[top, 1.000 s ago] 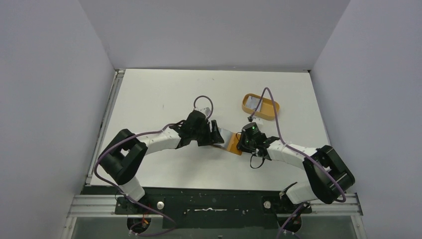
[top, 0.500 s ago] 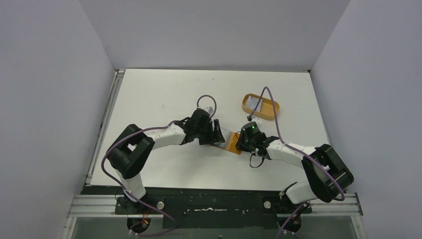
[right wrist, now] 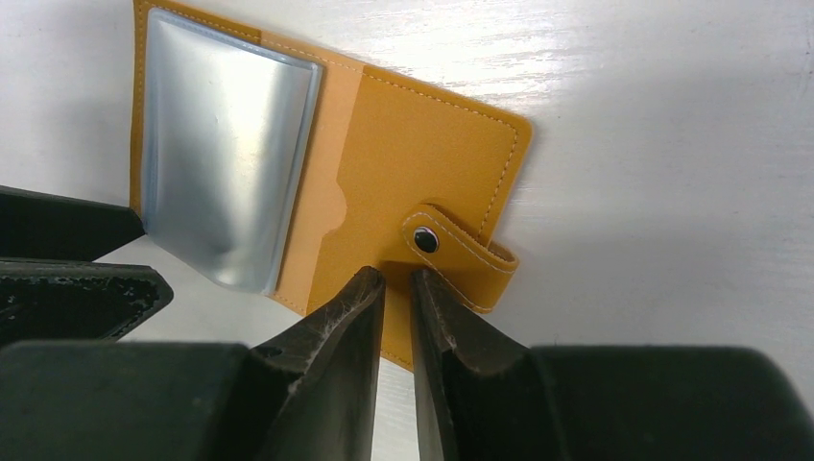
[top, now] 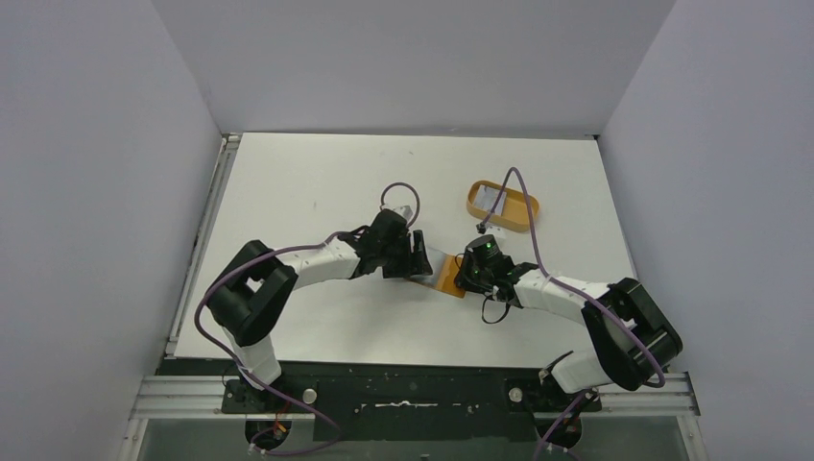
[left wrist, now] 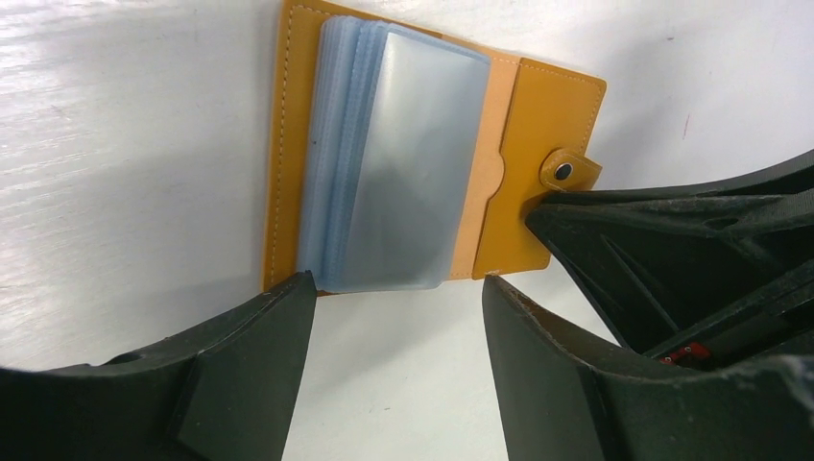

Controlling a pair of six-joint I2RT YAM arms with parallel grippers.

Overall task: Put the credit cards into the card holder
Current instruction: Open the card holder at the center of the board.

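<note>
Open card holder (left wrist: pixel 422 163) is straddled at its sleeve end by spread L gripper (left wrist: pixel 398 293), w/ near-shut, empty-looking R gripper (right wrist: pixel 395 280) set by snap tab (right wrist: pixel 427 240).

My white table (top: pixel 317 182) fills the floor of the booth, its top matt with faint streaks in the close views. Taking its middle as the dial's centre, my orange oval tray (top: pixel 494 218) sits at 2 o'clock, lying at a slant and well in from the edge. At 10 o'clock there is a small dark speck (top: pixel 313 205) on the surface. A metal rail (top: pixel 206 240) runs along the 9 o'clock edge, and an aluminium frame (top: pixel 413 394) crosses at 6 o'clock. Plain grey walls stand at 9 (top: pixel 96 192), 12 (top: pixel 413 67) and 3 o'clock (top: pixel 730 173).
</note>
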